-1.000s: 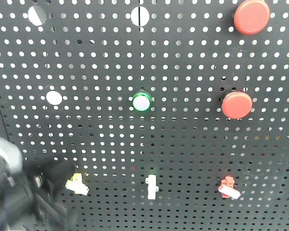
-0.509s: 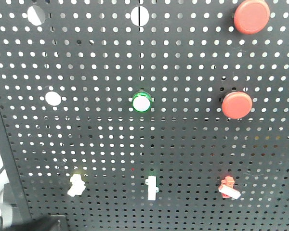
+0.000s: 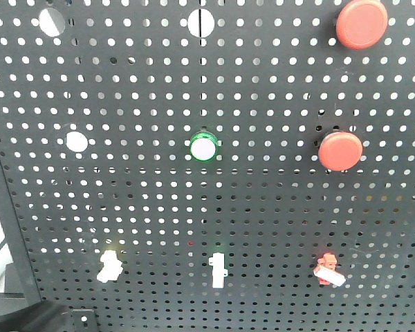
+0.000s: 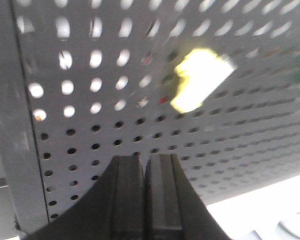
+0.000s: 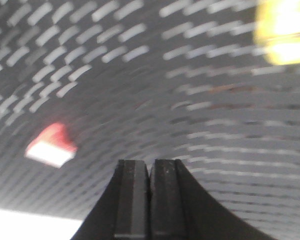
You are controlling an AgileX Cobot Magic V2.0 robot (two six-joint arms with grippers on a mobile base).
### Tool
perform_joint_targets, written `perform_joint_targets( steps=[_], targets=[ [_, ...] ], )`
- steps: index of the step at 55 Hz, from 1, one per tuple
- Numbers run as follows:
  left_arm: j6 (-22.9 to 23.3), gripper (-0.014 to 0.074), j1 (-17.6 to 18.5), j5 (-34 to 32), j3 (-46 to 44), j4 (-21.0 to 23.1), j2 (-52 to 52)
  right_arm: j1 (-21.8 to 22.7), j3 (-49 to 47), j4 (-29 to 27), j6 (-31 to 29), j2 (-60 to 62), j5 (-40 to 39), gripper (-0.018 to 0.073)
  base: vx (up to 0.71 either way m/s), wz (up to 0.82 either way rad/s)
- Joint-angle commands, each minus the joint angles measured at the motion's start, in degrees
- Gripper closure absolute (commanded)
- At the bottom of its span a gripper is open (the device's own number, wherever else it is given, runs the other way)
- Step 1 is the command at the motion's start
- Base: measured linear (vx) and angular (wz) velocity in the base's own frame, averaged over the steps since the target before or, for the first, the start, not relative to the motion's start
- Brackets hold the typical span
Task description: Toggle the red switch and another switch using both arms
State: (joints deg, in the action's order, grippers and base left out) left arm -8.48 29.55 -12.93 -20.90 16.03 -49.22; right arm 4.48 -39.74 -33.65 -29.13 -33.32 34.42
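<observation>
The red switch [image 3: 328, 268] with its white lever tip sits low right on the black pegboard [image 3: 263, 207]. In the right wrist view it shows blurred [image 5: 51, 146], up and left of my right gripper [image 5: 150, 165], which is shut on nothing and apart from it. A yellow-white switch [image 3: 109, 265] sits low left. The left wrist view shows this yellow switch [image 4: 200, 79] above and right of my left gripper [image 4: 144, 162], shut and empty. A white switch [image 3: 218, 268] stands between the two.
Two big round red push buttons [image 3: 361, 23] [image 3: 340, 150] stick out at the upper right. A green-ringed button [image 3: 203, 146] is at the centre. A dark part of the left arm [image 3: 34, 318] shows at the bottom left corner. The board's left edge [image 4: 20, 125] is near the left gripper.
The left arm, beside the yellow-white switch a second ago, has dropped down to the bottom left corner of the front view. That switch's lever now points a different way. The red switch looks unchanged.
</observation>
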Motion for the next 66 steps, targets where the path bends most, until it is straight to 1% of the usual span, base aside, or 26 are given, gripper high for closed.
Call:
perform_joint_targets(
  steps=[1, 3, 4, 6, 9, 11, 12, 14, 18, 23, 27, 34, 43, 47, 53, 57, 66],
  targets=[
    [-2.16, 0.0594, 0.33, -0.85, -1.42, 0.17, 2.88, 0.22, 0.61, -15.64, -14.29, -2.32, -2.9, 0.0566, 0.0, 0.0],
    [-2.7, 0.0594, 0.33, -0.31, -1.42, 0.17, 3.26, 0.22, 1.53, -20.44, -18.46, -3.09, -2.9, 0.0566, 0.0, 0.0],
    [-3.06, 0.0594, 0.33, -0.1, -1.42, 0.17, 3.61, 0.22, 2.24, -24.05, -21.6, -3.39, -2.9, 0.0566, 0.0, 0.0],
    [-3.16, 0.0594, 0.33, 0.21, -1.42, 0.17, 3.88, 0.22, 3.17, -28.89, -25.74, -4.19, -2.75, 0.0566, 0.0, 0.0],
    [-3.21, 0.0594, 0.33, 0.45, -1.42, 0.17, 4.25, 0.22, 4.58, -37.99, -33.86, -5.65, -1.83, 0.0566, 0.0, 0.0],
    [-3.16, 0.0594, 0.33, 0.44, -1.42, 0.17, 4.35, 0.22, 5.08, -43.08, -37.53, -6.48, -1.26, 0.0566, 0.0, 0.0],
    [-3.1, 0.0594, 0.33, 0.72, -1.42, 0.17, 4.35, 0.22, 5.39, -55.01, -47.98, -10.33, 2.32, 0.0566, 0.0, 0.0],
    [-3.1, 0.0594, 0.33, 0.72, -1.42, 0.17, 4.35, 0.22, 5.39, -57.8, -49.71, -11.25, 3.3, 0.0566, 0.0, 0.0],
    [-3.1, 0.0594, 0.33, 0.72, -1.42, 0.17, 4.35, 0.22, 5.39, -59.69, -52.45, -13.66, 4.94, 0.0566, 0.0, 0.0],
    [-3.1, 0.0594, 0.33, 0.72, -1.42, 0.17, 4.35, 0.22, 5.39, -59.82, -52.97, -16.79, 6.74, 0.0566, 0.0, 0.0],
    [-3.1, 0.0594, 0.33, 0.72, -1.42, 0.17, 4.35, 0.22, 5.39, -61.11, -54.79, -18.95, 8.63, 0.0566, 0.0, 0.0],
    [-3.15, 0.0594, 0.33, 0.71, -1.42, 0.17, 4.35, -0.67, 5.39, -65.23, -57.69, -21.61, 9.48, 0.0566, 0.0, 0.0],
    [-3.15, 0.0594, 0.33, 0.85, -1.42, 0.17, 4.35, -5.11, 5.39, -66.74, -59.56, -22.63, 5.92, 0.0566, 0.0, 0.0],
    [-3.15, 0.0594, 0.33, 0.78, -1.42, 0.17, 4.35, -7.55, 5.33, -68.11, -61.63, -22.63, 2.43, 0.0566, 0.0, 0.0],
    [-3.15, 0.0594, 0.33, 0.85, -1.42, 0.17, 4.35, -9.86, 5.02, -68.11, -61.63, -22.63, -3.38, 0.0566, 0.0, 0.0],
    [-3.15, 0.0594, 0.33, 1.21, -1.42, 0.17, 4.35, -10.32, 5.02, -68.11, -61.49, -22.63, -5.14, 0.0566, 0.0, 0.0],
    [-3.15, 0.0594, 0.33, 1.26, -1.42, 0.17, 4.35, -10.32, 4.05, -68.11, -60.58, -22.63, -3.68, 0.0566, 0.0, 0.0]
  ],
)
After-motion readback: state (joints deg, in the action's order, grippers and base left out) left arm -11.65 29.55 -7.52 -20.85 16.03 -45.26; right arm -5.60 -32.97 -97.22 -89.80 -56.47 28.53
